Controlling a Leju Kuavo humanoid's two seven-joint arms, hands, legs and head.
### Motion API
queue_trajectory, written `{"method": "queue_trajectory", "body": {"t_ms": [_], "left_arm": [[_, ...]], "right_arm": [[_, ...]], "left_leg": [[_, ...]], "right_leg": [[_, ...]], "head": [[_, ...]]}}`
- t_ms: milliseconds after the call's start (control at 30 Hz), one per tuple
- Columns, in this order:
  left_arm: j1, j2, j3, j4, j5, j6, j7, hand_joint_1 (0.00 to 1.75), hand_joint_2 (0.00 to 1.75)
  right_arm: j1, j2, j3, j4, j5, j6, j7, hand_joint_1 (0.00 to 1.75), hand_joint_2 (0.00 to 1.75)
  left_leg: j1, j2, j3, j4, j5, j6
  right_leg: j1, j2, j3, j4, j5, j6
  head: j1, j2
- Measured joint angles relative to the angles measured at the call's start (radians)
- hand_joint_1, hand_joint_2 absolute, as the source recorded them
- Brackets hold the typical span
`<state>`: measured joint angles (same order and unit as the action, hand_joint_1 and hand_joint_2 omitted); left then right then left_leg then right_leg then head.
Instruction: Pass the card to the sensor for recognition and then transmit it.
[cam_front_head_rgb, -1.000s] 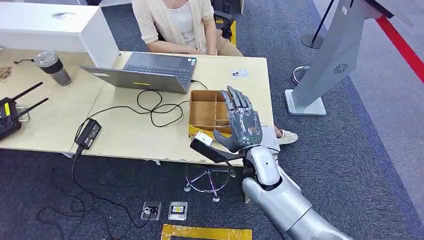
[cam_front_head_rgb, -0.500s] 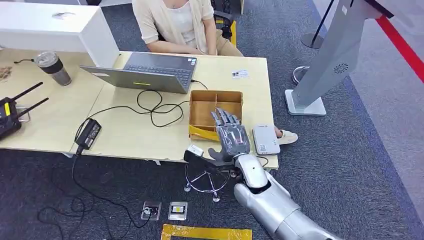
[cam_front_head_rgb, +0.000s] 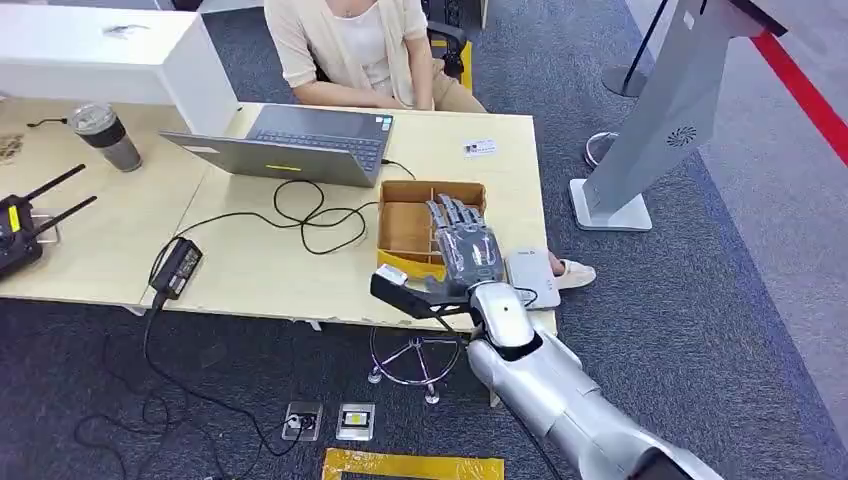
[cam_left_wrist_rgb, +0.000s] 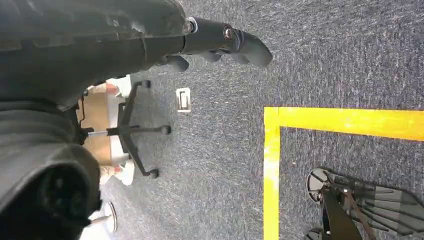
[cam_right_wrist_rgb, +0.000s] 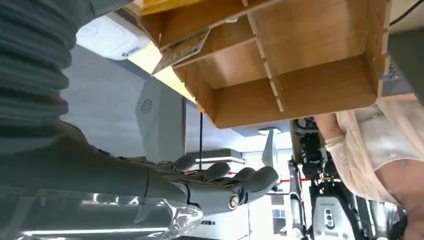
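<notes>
One right hand (cam_front_head_rgb: 468, 255) hangs over the counter's (cam_front_head_rgb: 270, 270) near edge in the head view, fingers spread flat above the wooden divided box (cam_front_head_rgb: 420, 222), holding nothing. A white sensor (cam_front_head_rgb: 532, 279) lies just beside it; the card (cam_front_head_rgb: 480, 148) rests far up the counter, near a laptop (cam_front_head_rgb: 300, 143) and a seated person (cam_front_head_rgb: 350, 50).

Left wrist view: the left hand (cam_left_wrist_rgb: 220, 42) hangs above grey carpet with yellow tape (cam_left_wrist_rgb: 340, 122), fingers loosely extended, empty.

Right wrist view: straightened fingers (cam_right_wrist_rgb: 235, 182) close to the box's compartments (cam_right_wrist_rgb: 285, 65).
</notes>
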<state>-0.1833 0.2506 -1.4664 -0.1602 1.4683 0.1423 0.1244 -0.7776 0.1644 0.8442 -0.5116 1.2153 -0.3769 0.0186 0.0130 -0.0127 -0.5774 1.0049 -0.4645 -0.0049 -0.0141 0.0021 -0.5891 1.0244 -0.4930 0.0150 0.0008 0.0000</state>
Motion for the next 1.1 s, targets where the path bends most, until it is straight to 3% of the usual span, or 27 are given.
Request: {"method": "queue_trajectory", "body": {"t_ms": [367,1100], "left_arm": [[0.000,0.003,0.000,0.000,-0.003,-0.005,0.000,0.00,0.00],[0.000,0.005,0.000,0.000,0.002,-0.012,0.012,0.00,0.00]], "right_arm": [[-0.030,0.018,-0.001,0.050,0.037,0.034,0.056,0.00,1.75],[-0.040,0.058,-0.002,0.113,0.054,0.067,0.087,0.00,1.75]], "left_leg": [[0.000,0.000,0.000,0.000,0.000,0.000],[0.000,0.000,0.000,0.000,0.000,0.000]], "right_leg": [[0.000,0.000,0.000,0.000,0.000,0.000],[0.000,0.000,0.000,0.000,0.000,0.000]], "head": [[0.000,0.000],[0.000,0.000]]}}
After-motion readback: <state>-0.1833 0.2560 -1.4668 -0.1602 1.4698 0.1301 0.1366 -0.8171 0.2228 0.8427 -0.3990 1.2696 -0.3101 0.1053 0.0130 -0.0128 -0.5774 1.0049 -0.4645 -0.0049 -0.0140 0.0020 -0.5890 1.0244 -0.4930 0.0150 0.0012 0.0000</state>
